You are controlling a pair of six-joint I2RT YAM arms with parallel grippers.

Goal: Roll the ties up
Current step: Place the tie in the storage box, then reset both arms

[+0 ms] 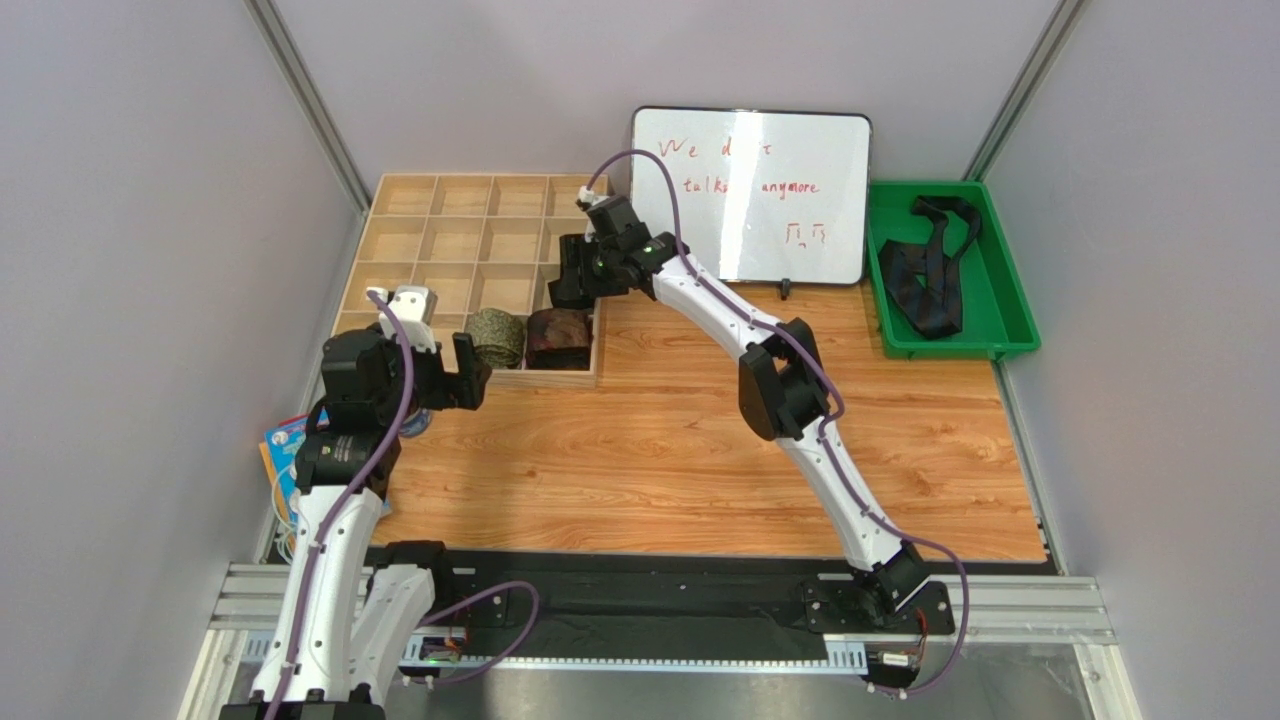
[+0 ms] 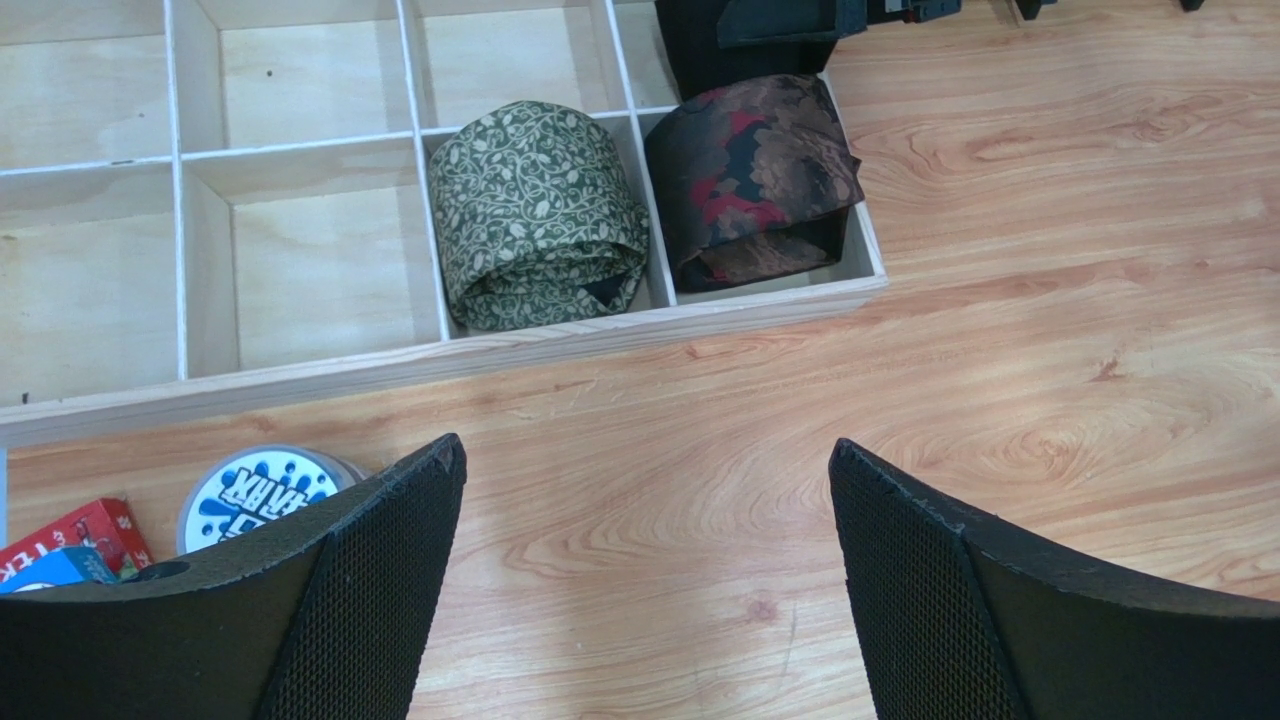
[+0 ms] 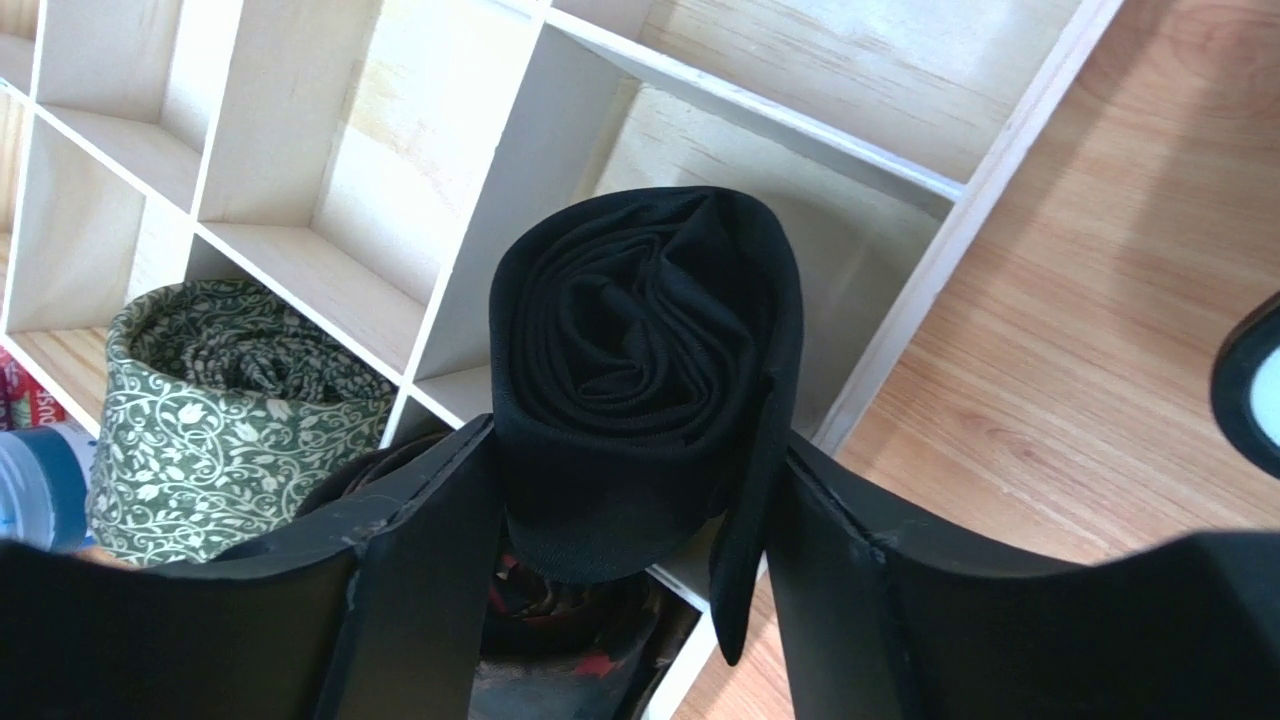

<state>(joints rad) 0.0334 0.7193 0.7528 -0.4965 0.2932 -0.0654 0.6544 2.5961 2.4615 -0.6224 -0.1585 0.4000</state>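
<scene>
Over the divider box [image 3: 962,240], right wrist cam shows what top view hides: right gripper [image 3: 639,450] releasing black tie [image 3: 646,360], a tight spiral coil w/ loose tail. Left wrist cam: olive coil [image 2: 534,210] & reddish-brown coil [image 2: 751,173] in adjacent front cells; left gripper [image 2: 643,458] wide, empty, above surface [image 2: 1052,300]. Top view only: loose black ties [image 1: 924,270] in green bin [image 1: 1022,323].

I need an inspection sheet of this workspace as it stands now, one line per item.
Surface: wooden table, no spills seen.
Job's things: olive-green roll and reddish-brown roll in neighbouring compartments of the wooden organizer; black rolled tie above it; loose black ties in green bin.
Clutter: colourful packets and a round tin at the left edge.
Grippers: left claw open, empty; right claw releasing the black rolled tie.
Cables: purple cables along both arms.
Surroundings: whiteboard, grey walls.
</scene>
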